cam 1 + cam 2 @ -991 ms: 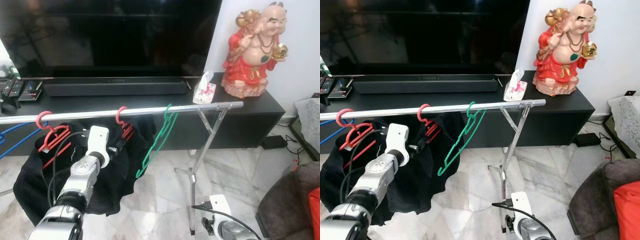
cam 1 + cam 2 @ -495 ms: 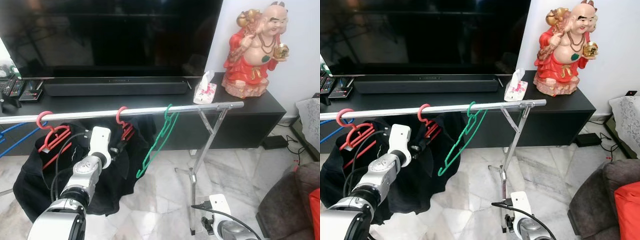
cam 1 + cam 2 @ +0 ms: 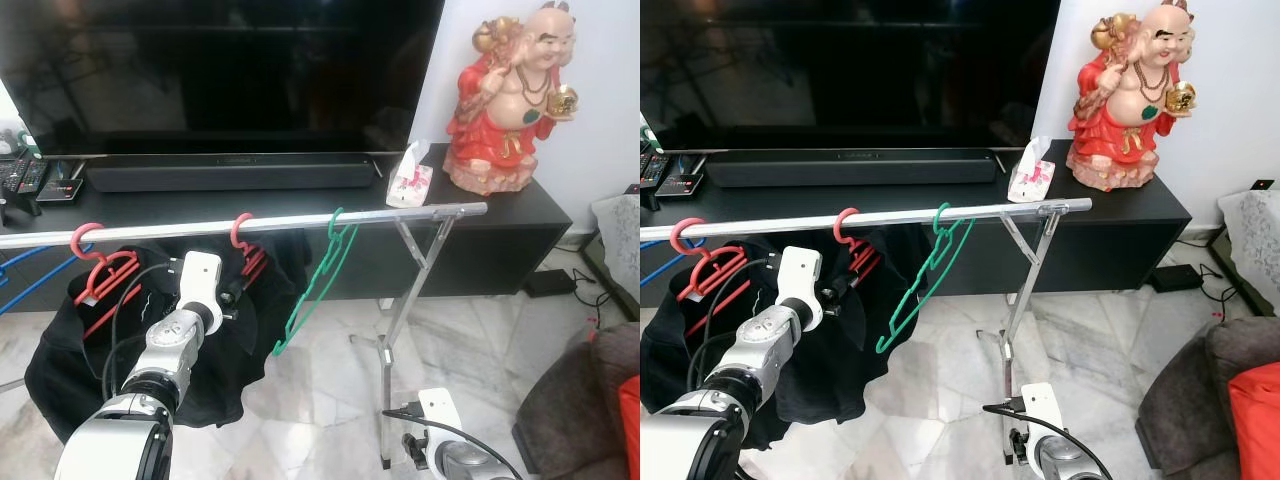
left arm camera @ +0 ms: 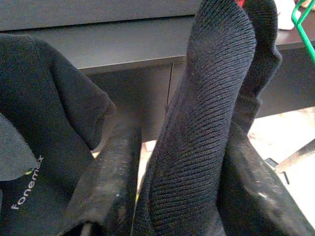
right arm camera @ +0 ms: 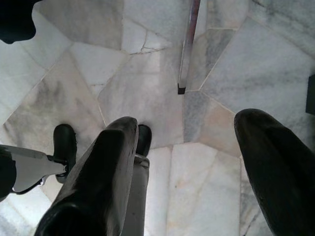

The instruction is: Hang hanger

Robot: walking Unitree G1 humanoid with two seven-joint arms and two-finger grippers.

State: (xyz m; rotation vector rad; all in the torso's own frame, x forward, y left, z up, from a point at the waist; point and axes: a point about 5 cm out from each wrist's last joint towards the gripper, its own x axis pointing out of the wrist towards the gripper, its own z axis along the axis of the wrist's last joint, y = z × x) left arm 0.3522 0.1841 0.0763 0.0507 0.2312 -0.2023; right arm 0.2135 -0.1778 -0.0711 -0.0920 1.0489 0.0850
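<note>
Red plastic hanger [image 3: 243,240] carrying the black sweater [image 4: 197,128] now hooks the rail [image 3: 300,221], and my left pincer [image 3: 232,292] has eased back slightly, fingers closed on the knit, so release seems next; my right pincer [image 5: 187,167] hangs open.

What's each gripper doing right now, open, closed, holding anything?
Left gripper: closed on the black garment hanging from a red hanger on the rail.
Right gripper: open, holding nothing, hanging low over the marble floor.
</note>
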